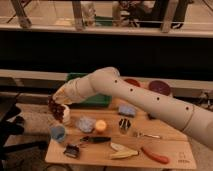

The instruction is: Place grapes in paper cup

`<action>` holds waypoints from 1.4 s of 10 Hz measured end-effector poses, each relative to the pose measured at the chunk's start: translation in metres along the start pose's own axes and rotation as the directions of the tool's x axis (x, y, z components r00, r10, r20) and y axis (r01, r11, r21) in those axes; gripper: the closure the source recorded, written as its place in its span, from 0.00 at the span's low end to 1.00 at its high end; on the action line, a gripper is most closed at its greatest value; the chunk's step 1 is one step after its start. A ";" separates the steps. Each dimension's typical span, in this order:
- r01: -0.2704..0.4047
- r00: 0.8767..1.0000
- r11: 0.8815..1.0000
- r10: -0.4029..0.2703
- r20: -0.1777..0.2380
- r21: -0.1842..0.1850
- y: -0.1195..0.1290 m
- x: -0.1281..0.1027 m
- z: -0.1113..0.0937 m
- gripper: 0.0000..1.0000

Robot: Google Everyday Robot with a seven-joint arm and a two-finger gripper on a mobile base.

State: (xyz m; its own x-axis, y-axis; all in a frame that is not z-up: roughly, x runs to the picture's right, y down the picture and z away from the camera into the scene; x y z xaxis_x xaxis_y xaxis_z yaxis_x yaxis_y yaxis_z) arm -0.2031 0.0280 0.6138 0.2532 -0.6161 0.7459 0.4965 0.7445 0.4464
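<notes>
Grapes (pixel 57 109): dark bunch clasped in gripper (pixel 55 103), hung over left end of table (pixel 97 154), long axis seemingly downward; paper cup (pixel 66 117) just below, slightly to the right, mouth upward; blue cup (pixel 58 132) close in front; table edge just left; green bin (pixel 97 101) behind; free room overhead only.
</notes>
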 end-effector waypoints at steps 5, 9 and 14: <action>0.095 0.995 0.995 -0.094 -0.025 0.033 -0.059 0.007 -0.011 1.00; 0.081 0.997 0.993 -0.081 0.000 0.081 -0.058 0.009 0.004 1.00; 0.075 0.996 0.991 -0.079 0.036 0.113 -0.055 0.009 0.023 1.00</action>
State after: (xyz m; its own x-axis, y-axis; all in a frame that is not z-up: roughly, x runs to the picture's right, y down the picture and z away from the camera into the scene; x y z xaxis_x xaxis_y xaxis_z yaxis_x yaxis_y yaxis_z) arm -0.2469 -0.0128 0.6074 0.1829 -0.6635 0.7255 0.4172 0.7206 0.5539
